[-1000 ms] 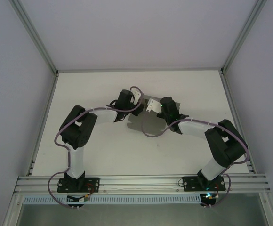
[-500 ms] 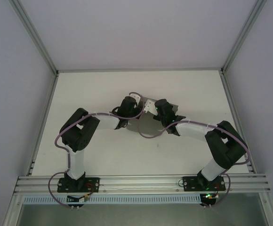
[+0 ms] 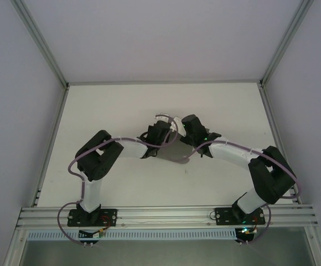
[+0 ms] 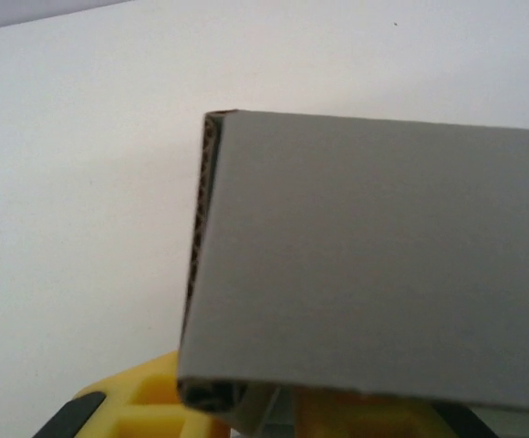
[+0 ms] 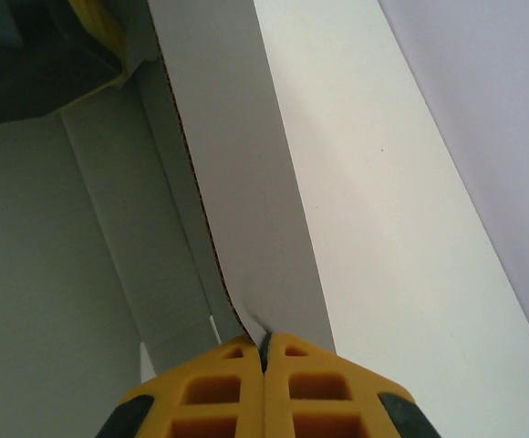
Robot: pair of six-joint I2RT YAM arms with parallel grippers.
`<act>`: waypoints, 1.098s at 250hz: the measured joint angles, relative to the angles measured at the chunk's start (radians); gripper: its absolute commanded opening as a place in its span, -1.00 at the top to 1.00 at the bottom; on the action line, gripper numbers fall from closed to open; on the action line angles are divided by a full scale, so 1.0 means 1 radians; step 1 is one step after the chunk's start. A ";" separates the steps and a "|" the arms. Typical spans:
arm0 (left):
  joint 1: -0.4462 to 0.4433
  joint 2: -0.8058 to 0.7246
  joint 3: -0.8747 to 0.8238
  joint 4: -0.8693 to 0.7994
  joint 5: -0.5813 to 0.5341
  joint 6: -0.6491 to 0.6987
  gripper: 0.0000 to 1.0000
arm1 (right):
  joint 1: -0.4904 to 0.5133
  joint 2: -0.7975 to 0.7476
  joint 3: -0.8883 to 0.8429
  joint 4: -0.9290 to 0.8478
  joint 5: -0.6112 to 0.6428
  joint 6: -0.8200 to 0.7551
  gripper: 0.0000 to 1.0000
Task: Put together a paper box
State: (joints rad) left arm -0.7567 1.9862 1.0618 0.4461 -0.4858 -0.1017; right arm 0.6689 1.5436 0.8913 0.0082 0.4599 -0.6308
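The paper box (image 3: 174, 153) is grey corrugated cardboard, held off the white table between both grippers at the table's middle. In the left wrist view a grey panel of the box (image 4: 374, 255) folds over my left gripper (image 4: 264, 418), whose yellow fingers (image 4: 137, 415) pinch a flap under it. My left gripper (image 3: 165, 134) meets the box from the left. My right gripper (image 5: 264, 351) is shut on the thin edge of a box wall (image 5: 237, 164), with the box's inner floor (image 5: 55, 274) to the left. From above, the right gripper (image 3: 180, 133) sits at the box's far right.
The white table (image 3: 110, 105) runs out on all sides of the arms. Aluminium frame posts (image 3: 43, 44) and pale walls bound the cell. A rail (image 3: 166, 213) with both arm bases crosses the near edge. The other gripper's dark body (image 5: 27, 55) shows top left in the right wrist view.
Both grippers have come closer together and moved toward the near side with the box. The left gripper has turned; the box still hangs at about the same height.
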 measured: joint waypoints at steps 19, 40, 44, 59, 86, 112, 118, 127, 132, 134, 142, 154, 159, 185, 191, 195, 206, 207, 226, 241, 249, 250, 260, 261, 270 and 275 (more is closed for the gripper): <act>0.001 0.002 0.003 0.000 0.002 -0.007 0.65 | -0.002 0.003 0.001 0.003 0.008 0.003 1.00; 0.001 0.002 0.003 -0.003 -0.011 -0.015 0.82 | -0.005 0.004 0.001 0.008 0.010 0.004 1.00; 0.001 0.002 0.003 -0.005 -0.014 -0.015 0.87 | -0.006 0.004 0.001 0.009 0.010 0.004 1.00; 0.001 0.002 0.011 -0.018 -0.025 -0.016 1.00 | -0.010 0.004 0.001 0.013 0.003 0.007 1.00; 0.000 0.005 0.040 -0.053 -0.029 -0.017 1.00 | -0.023 0.004 0.004 0.017 -0.007 0.022 1.00; 0.002 0.011 0.072 -0.082 -0.031 -0.019 1.00 | -0.035 0.007 0.018 0.009 -0.009 0.035 0.83; 0.002 0.013 0.076 -0.084 -0.031 -0.019 1.00 | -0.037 0.008 0.020 0.006 -0.009 0.040 0.72; 0.002 0.015 0.079 -0.084 -0.030 -0.019 1.00 | -0.040 0.009 0.021 0.003 -0.010 0.048 0.63; 0.002 0.015 0.079 -0.084 -0.029 -0.019 1.00 | -0.041 0.010 0.022 0.001 -0.013 0.056 0.57; 0.002 0.015 0.079 -0.085 -0.029 -0.019 1.00 | -0.041 0.010 0.022 -0.001 -0.014 0.058 0.54; 0.002 0.016 0.078 -0.089 -0.024 -0.019 1.00 | -0.042 0.011 0.022 -0.009 -0.021 0.071 0.37; 0.002 0.016 0.076 -0.095 -0.009 -0.024 1.00 | -0.044 0.011 0.021 -0.018 -0.032 0.089 0.19; 0.002 0.016 0.075 -0.097 -0.002 -0.026 1.00 | -0.048 0.009 0.021 -0.019 -0.036 0.098 0.11; 0.003 0.016 0.059 -0.102 0.050 -0.048 1.00 | -0.071 -0.025 0.011 -0.025 -0.057 0.136 -0.48; 0.007 0.013 0.054 -0.099 0.061 -0.055 1.00 | -0.076 -0.042 0.006 -0.027 -0.062 0.150 -0.61; 0.010 0.011 0.053 -0.099 0.068 -0.057 1.00 | -0.080 -0.056 0.003 -0.029 -0.068 0.147 -0.70; 0.020 -0.003 0.041 -0.101 0.110 -0.070 1.00 | -0.100 -0.097 -0.002 -0.038 -0.080 0.165 -0.93; 0.021 -0.005 0.039 -0.100 0.113 -0.071 1.00 | -0.102 -0.100 -0.003 -0.039 -0.080 0.170 -0.95; 0.048 -0.041 0.003 -0.101 0.206 -0.099 1.00 | -0.153 -0.177 -0.003 -0.066 -0.127 0.204 -1.00; 0.085 -0.068 -0.027 -0.101 0.292 -0.132 1.00 | -0.191 -0.235 -0.003 -0.097 -0.176 0.239 -1.00; 0.110 -0.080 -0.039 -0.101 0.343 -0.151 1.00 | -0.209 -0.262 -0.003 -0.113 -0.205 0.263 -1.00; 0.113 -0.081 -0.040 -0.101 0.349 -0.153 1.00 | -0.211 -0.265 -0.003 -0.114 -0.208 0.266 -1.00; 0.147 -0.091 -0.049 -0.102 0.421 -0.176 1.00 | -0.234 -0.293 -0.003 -0.137 -0.246 0.296 -1.00; 0.150 -0.092 -0.050 -0.102 0.425 -0.177 1.00 | -0.236 -0.295 -0.003 -0.140 -0.251 0.299 -1.00; 0.180 -0.095 -0.053 -0.101 0.484 -0.196 1.00 | -0.251 -0.315 -0.003 -0.164 -0.290 0.324 -1.00; 0.198 -0.095 -0.053 -0.100 0.518 -0.208 1.00 | -0.258 -0.326 -0.003 -0.177 -0.314 0.340 -1.00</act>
State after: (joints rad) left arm -0.5587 1.8908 1.0084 0.3462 0.0326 -0.3099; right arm 0.4107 1.2175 0.8879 -0.1692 0.1459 -0.2905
